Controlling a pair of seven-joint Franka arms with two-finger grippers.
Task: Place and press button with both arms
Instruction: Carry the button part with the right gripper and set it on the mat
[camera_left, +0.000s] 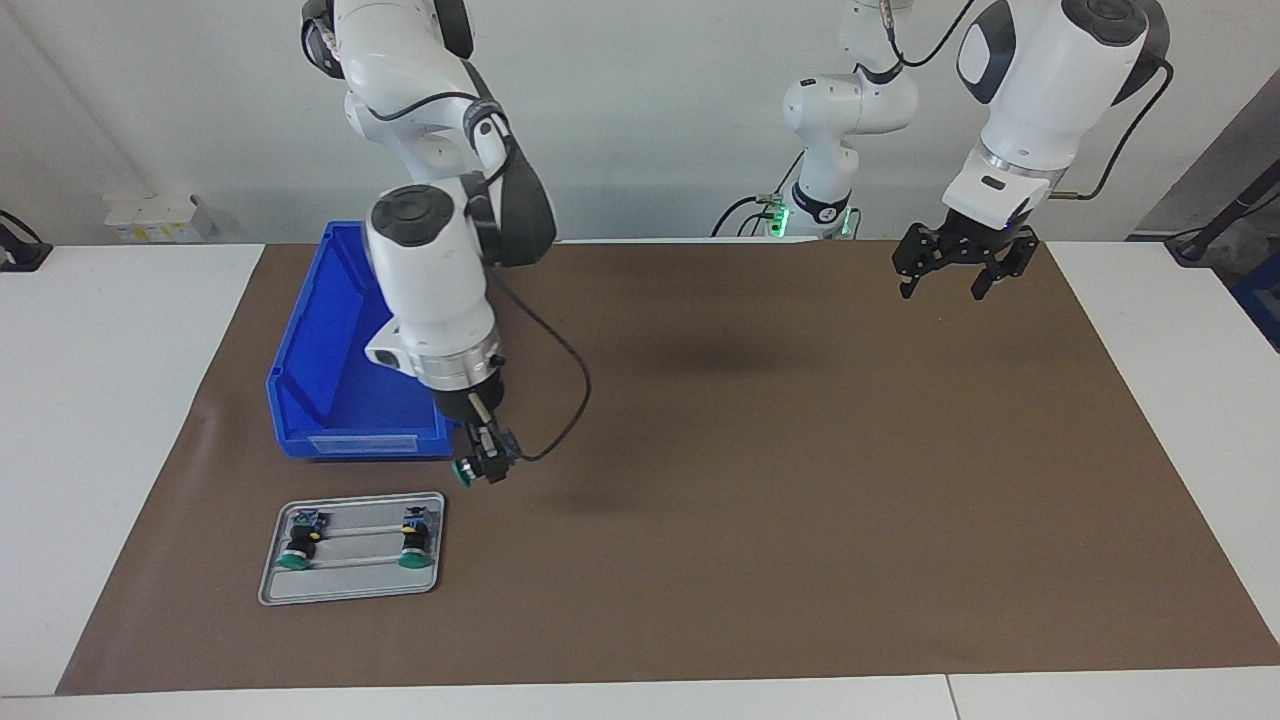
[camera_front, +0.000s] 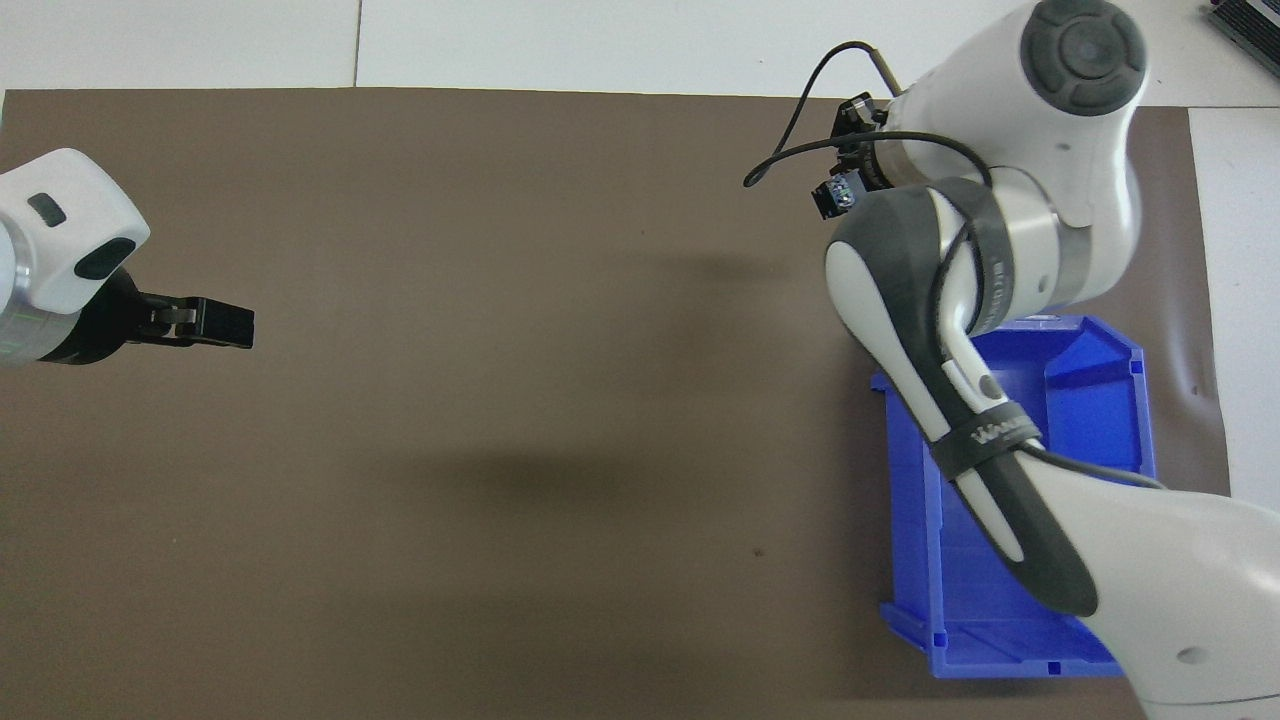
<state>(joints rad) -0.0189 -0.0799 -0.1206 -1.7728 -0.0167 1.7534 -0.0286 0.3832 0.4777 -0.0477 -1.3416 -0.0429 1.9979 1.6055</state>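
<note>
Right gripper (camera_left: 487, 462) clamped on the button (camera_left: 466, 470), green cap sideways, held in the air over the brown mat (camera_left: 760, 480) just past the blue bin (camera_left: 330, 400) and above the grey tray (camera_left: 352, 590) with its two other buttons (camera_left: 298, 545). Left gripper (camera_left: 950, 262) waiting with fingers apart, raised over the left arm's end of the surface. Placing step apparently in hand: next, probably carry the button to open mat and set it cap-up for the left arm's press.
</note>
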